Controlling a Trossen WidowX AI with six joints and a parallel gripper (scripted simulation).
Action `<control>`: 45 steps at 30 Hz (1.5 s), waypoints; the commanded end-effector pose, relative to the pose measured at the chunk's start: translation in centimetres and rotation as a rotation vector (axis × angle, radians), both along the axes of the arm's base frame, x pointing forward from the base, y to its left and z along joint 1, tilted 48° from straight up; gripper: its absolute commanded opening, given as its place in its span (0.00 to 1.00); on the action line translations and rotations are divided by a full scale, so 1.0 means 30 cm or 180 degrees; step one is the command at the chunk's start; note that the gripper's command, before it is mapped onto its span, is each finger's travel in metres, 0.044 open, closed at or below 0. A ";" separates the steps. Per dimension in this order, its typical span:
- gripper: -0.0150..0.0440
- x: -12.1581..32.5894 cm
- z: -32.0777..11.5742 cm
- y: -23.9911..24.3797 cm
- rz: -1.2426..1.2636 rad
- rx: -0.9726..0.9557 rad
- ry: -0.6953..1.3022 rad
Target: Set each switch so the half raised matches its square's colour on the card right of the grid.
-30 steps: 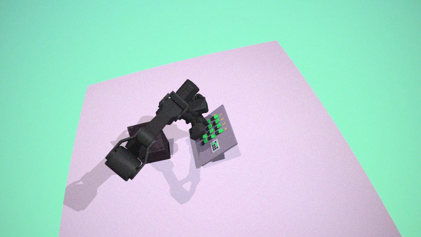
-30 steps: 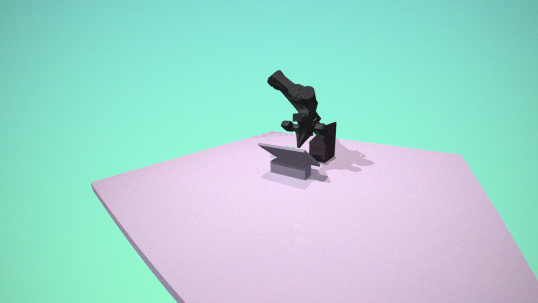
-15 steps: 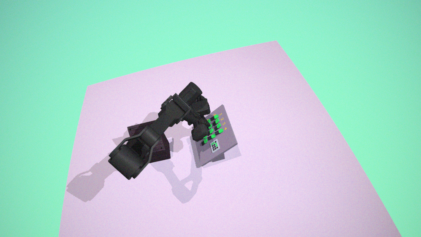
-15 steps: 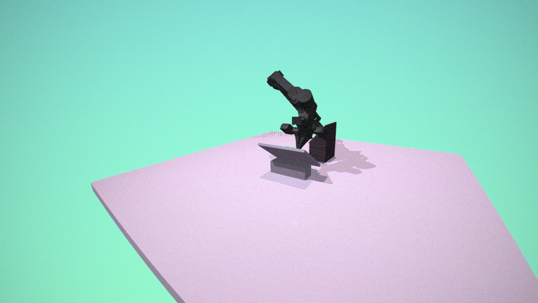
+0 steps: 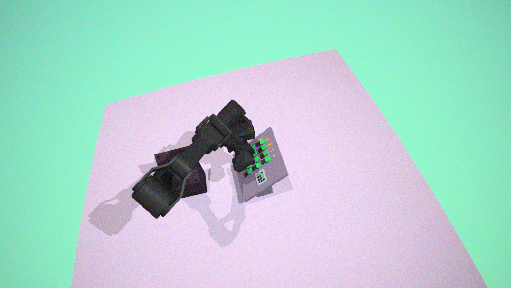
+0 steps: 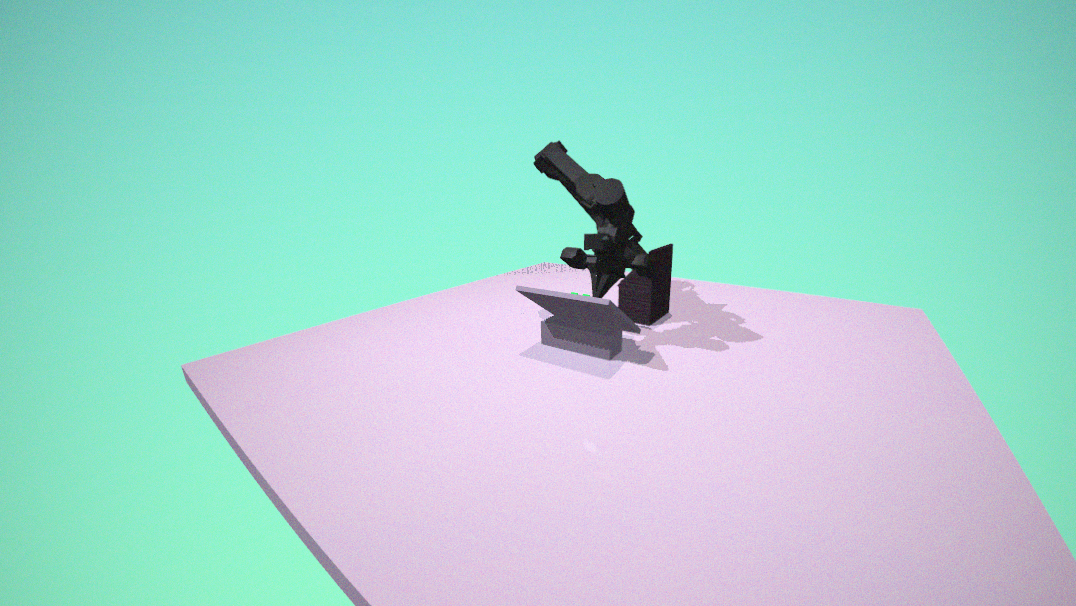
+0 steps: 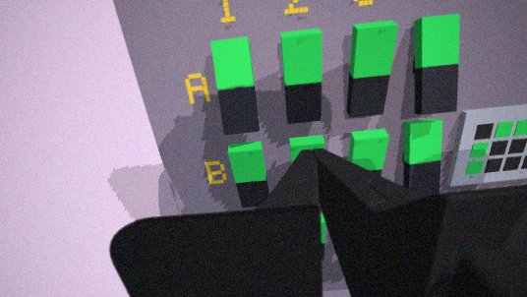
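Closed gripper (image 5: 253,154) (image 6: 596,295) (image 7: 312,159) poised low over the switch panel (image 5: 277,162) (image 6: 564,302) (image 7: 339,100).
Light, stiff rockers, by their look, with switch B2 (image 7: 307,142) just beyond the tips; press the raised end, no grasp needed.

tilted grey panel (image 5: 277,169) (image 6: 579,310) (image 7: 339,11), green-and-dark switches (image 5: 265,152) (image 7: 376,50), pale card (image 5: 260,177) (image 7: 458,148) beside them
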State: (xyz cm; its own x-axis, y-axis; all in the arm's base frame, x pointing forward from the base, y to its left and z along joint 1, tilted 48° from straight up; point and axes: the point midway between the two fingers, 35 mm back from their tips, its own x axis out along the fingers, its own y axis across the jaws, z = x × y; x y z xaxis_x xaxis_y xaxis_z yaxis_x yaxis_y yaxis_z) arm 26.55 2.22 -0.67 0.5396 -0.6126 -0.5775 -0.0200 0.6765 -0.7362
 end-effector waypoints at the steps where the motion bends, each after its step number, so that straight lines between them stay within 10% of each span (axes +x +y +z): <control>1: 0.25 0.000 -0.004 0.001 0.0011 0.0012 0.0016; 45: 0.25 -0.016 0.012 0.027 0.0015 0.0021 0.0005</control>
